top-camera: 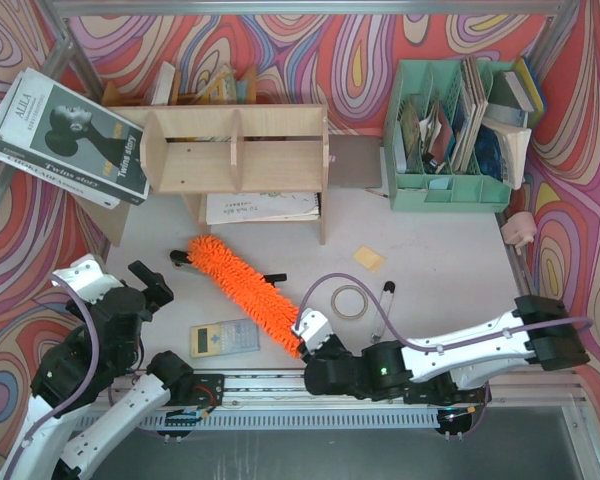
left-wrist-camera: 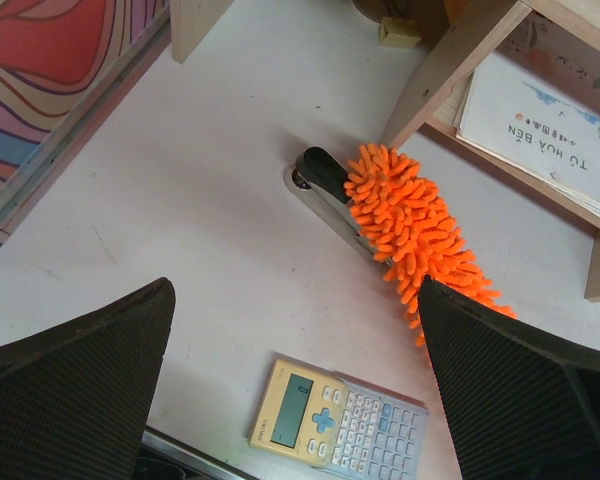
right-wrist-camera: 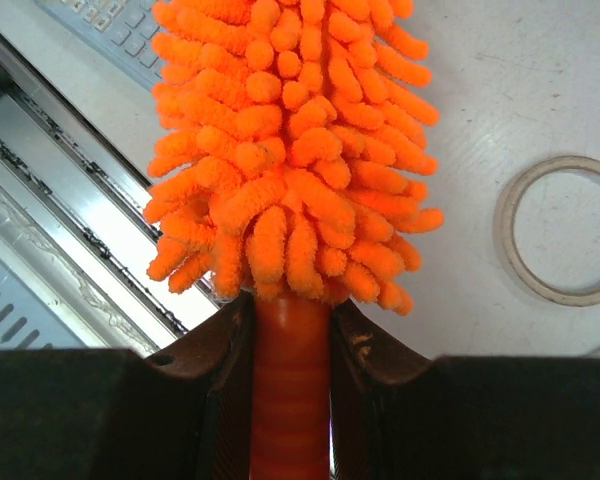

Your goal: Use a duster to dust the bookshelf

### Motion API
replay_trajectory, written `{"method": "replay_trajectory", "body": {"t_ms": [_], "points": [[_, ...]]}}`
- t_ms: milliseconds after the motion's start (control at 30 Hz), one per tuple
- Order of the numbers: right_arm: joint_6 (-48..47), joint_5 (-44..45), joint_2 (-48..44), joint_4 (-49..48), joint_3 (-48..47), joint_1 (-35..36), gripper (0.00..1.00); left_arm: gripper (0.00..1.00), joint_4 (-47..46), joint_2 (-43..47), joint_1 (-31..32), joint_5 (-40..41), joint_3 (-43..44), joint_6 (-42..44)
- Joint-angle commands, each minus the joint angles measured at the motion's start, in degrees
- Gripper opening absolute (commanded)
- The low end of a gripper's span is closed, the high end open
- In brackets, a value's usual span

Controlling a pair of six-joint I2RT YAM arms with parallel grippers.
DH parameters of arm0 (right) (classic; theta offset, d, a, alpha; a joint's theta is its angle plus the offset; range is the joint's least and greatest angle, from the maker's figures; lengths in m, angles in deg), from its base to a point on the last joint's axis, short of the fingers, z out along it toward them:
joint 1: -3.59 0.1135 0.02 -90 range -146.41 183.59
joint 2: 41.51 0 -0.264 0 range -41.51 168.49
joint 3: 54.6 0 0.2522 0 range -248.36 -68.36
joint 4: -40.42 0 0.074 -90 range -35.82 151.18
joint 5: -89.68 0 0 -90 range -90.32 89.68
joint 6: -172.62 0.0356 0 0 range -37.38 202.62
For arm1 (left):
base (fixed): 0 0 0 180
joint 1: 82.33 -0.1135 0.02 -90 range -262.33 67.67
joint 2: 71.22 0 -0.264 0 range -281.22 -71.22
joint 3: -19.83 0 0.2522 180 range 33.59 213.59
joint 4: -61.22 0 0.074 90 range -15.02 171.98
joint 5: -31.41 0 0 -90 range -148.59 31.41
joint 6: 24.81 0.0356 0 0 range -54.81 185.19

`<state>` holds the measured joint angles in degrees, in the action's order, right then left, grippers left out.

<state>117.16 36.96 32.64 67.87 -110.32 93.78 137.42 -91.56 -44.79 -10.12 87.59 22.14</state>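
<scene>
White counter (top-camera: 430, 250), with the plywood bookshelf (top-camera: 235, 150) up at 12 o'clock. The orange duster (top-camera: 245, 292) is held up over the counter just below it, running from 10 to 4 o'clock. Right pincer (right-wrist-camera: 290, 330) is clamped on its handle at the 4 o'clock end. Left pincer (top-camera: 150, 283) is over at 8 o'clock, spread wide and holding nothing, with a calculator (top-camera: 224, 339) at its 4.

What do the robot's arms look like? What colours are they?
The left arm and right arm are chunky white shells with black joints. A thin lilac cable loops along each. The right one has a tiny green light. The left pincer and right pincer are dark, with pads in a bumpy grid pattern.
</scene>
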Motion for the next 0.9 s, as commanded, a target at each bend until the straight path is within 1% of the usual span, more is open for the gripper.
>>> {"method": "replay_trajectory", "body": {"t_ms": [0, 200, 333, 467, 667, 767, 867], "points": [[-2.0, 4.0, -7.9, 2.8, -2.8, -0.2, 0.0, 0.98, 0.3, 1.2, 0.3, 1.2, 0.0, 0.1], [-5.3, 4.0, -16.9, 7.5, -3.8, 0.2, 0.0, 0.98, 0.3, 1.1, 0.3, 1.1, 0.1, 0.1], [-4.4, 5.4, -19.1, 10.5, -4.8, 0.9, 0.0, 0.98, 0.3, 1.6, 0.3, 1.2, 0.0, 0.1], [-3.4, 3.9, -16.8, 9.0, -4.5, 1.6, 0.0, 0.98, 0.3, 1.9, 0.3, 1.2, 0.0, 0.1], [-0.5, 1.3, -11.4, 3.1, -1.0, 2.0, 0.0, 0.98, 0.4, 2.2, 0.3, 1.2, 0.0, 0.0], [4.7, 3.6, -9.0, 5.1, -0.3, 2.0, 0.0, 0.98, 0.3, 2.3, 0.3, 1.2, 0.0, 0.0], [11.2, 6.5, -6.8, 9.2, -0.2, 1.9, 0.0, 0.98, 0.3, 2.4, 0.3, 1.2, 0.0, 0.0]]}}
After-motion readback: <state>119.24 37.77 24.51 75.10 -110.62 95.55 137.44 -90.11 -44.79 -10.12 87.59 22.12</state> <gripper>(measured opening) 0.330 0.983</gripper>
